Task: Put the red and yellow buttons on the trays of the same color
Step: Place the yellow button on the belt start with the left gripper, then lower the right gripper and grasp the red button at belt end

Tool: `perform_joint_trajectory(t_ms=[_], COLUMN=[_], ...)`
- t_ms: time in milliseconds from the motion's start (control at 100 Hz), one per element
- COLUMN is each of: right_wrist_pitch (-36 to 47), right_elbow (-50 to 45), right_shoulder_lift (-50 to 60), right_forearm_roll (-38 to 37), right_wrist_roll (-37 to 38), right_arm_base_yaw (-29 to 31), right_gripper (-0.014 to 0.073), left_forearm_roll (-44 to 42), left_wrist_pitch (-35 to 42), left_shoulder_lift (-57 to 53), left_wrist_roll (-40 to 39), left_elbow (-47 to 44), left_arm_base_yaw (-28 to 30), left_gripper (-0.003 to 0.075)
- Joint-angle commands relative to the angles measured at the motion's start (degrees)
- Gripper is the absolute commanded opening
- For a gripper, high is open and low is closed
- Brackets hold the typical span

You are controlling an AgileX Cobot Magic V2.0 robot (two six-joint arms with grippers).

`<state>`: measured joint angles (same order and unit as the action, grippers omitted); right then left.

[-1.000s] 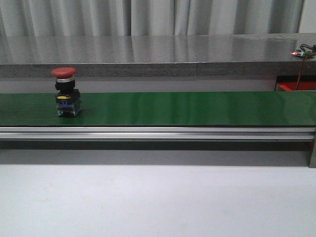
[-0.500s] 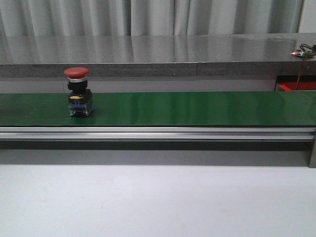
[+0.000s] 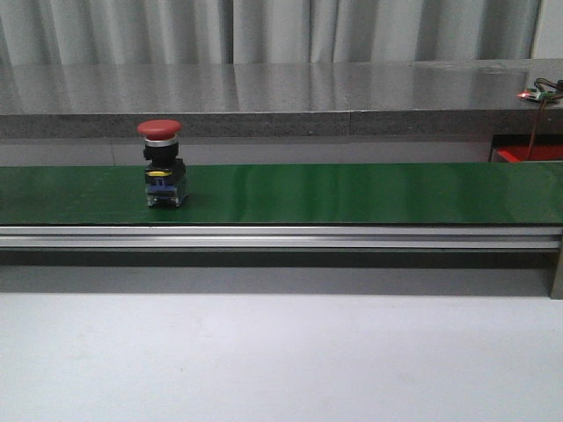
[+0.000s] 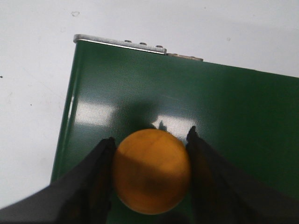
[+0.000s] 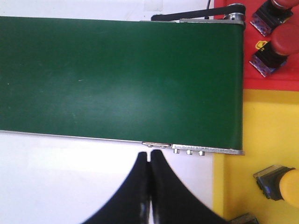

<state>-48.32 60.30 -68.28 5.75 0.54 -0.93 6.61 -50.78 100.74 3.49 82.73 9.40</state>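
Grey curtains hang behind our long green conveyor belt (image 3: 352,193), where a red mushroom-head push button (image 3: 163,164) stands upright toward the left. Our left gripper (image 4: 152,175) clamps a yellow domed button (image 4: 152,170) above the belt's end; our right gripper (image 5: 149,186) is pressed together, empty, near the red tray (image 5: 271,56) and yellow tray (image 5: 261,135). We judge a late grab could let the red button ride past.

L gripper (image 4: 152,175): two fingers (image 4: 88,186) seen, matte black, broad at base, tapering to narrow tips, smooth surf, edges blurred | R gripper (image 5: 149,158): two black fingers (image 5: 166,191), curved, tapering to pointed tips, slight gloss | no cables, screws or markings made out on either | arms not seen in front view
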Motion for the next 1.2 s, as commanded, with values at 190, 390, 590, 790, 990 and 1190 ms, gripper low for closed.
perform_joint_trajectory(t_ms=[190, 390, 590, 790, 990, 1190], right_wrist_pitch=[2.36, 2.36, 2.40, 2.40, 2.40, 1.51], right_elbow=[1.44, 1.44, 1.44, 1.44, 1.44, 1.44], right_shoulder_lift=[1.53, 1.53, 1.53, 1.53, 1.53, 1.53], right_forearm_roll=[0.38, 0.38, 0.38, 0.38, 0.49, 0.49], right_wrist_roll=[-0.54, -0.54, -0.54, -0.54, -0.54, -0.54], right_arm_base_yaw=[0.07, 0.07, 0.07, 0.07, 0.07, 0.07], right_gripper=[-0.0072, -0.0072, -0.0072, -0.0072, -0.0072, -0.0072], left_forearm_roll=[0.85, 5.68, 10.32, 10.32, 11.07, 11.22], left_wrist_pitch=[1.09, 1.09, 1.09, 0.86, 0.97, 2.21], left_shoulder_lift=[-2.67, -4.12, -8.85, -14.25, -20.91, -27.83], left_wrist_roll=[0.51, 1.83, 3.61, 4.23, 4.74, 5.11], left_elbow=[1.45, 2.57, 3.21, 2.65, -0.81, -6.72], left_arm_base_yaw=[-0.25, -0.25, -0.25, -0.25, -0.25, -0.25], left_gripper=[0.0486, 0.0485, 0.0484, 0.0477, 0.0389, 0.0227])
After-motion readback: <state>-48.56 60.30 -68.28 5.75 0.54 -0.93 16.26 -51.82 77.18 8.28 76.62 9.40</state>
